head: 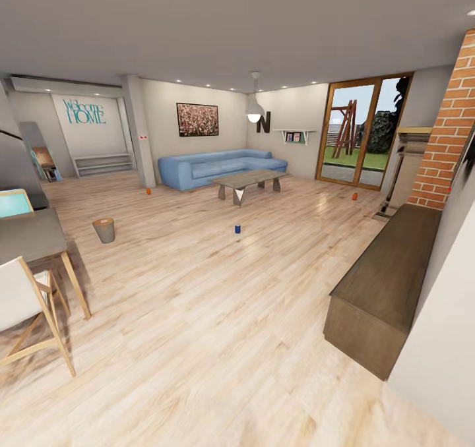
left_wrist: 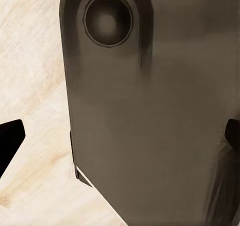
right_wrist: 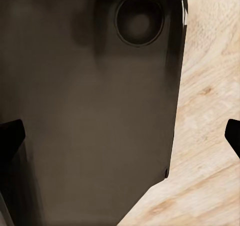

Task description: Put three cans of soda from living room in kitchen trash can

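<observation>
Nearer than the coffee table (head: pixel 249 182), left of it, stands the trash can (head: pixel 104 230); blue can (head: pixel 237 229) in front, orange cans (head: pixel 148 191) (head: pixel 354 196) flanking. Both jaws released, empty. Tiny cans could easily tip when grabbed.

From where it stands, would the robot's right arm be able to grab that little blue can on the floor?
Probably not yet. The blue can stands far off across open wood floor, and the right gripper hangs by the robot's own dark body. Nothing blocks the way; it would likely need to drive closer first.
</observation>
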Controlling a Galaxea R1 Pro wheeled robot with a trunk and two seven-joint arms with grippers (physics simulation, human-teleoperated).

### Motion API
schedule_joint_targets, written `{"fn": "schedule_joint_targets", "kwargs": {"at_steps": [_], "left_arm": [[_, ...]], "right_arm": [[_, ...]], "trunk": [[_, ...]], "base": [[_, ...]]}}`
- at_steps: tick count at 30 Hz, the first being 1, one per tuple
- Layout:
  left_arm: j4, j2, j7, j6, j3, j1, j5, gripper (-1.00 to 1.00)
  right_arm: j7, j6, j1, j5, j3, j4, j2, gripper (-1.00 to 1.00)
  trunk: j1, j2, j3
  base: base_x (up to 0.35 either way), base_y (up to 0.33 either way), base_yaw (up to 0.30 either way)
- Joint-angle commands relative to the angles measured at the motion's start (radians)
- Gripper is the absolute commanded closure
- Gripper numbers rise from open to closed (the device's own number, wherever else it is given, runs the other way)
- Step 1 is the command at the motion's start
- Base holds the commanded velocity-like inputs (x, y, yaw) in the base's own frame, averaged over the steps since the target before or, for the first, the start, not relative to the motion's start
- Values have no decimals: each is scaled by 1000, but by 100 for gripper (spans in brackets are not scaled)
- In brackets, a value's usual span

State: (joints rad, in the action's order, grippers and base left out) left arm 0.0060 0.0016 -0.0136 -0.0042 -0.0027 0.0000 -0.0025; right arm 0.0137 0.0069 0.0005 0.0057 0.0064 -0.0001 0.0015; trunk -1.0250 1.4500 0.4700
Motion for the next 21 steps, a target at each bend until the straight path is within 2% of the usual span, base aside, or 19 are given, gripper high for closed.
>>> {"fn": "schedule_joint_targets", "kwargs": {"at_steps": [1,6,11,21], "left_arm": [[0,0,0,0,0,0,0,-100],[0,0,0,-1,0,0,0,-100],[-18,16,-4,-29,5,-4,4,-100],[-71,28,-52,-85,7,-6,6,-100]], "right_arm": [[0,0,0,0,0,0,0,-100],[0,2,0,0,0,0,0,-100],[0,-20,0,4,0,-14,-19,-100],[48,-76,0,8,1,-68,-34,-100]], "trunk": [[0,0,0],[0,0,0],[0,0,0],[0,0,0]], "base": [[0,0,0],[0,0,0],[0,0,0],[0,0,0]]}}
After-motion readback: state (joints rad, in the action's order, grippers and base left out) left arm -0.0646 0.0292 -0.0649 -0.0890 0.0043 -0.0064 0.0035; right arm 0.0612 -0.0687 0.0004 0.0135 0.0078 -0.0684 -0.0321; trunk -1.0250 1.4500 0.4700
